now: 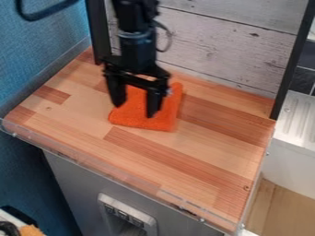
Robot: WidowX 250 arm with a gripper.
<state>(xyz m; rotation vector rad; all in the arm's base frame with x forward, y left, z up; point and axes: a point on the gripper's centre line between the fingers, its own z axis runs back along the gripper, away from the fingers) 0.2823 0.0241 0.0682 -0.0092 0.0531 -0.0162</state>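
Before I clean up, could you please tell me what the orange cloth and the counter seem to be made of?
The cloth looks like matte terry or microfiber, judging by its fuzzy surface and soft edges. The counter seems to be wood, or wood-look laminate, with a smooth satin finish: it shows grained strips in lighter and darker tones.
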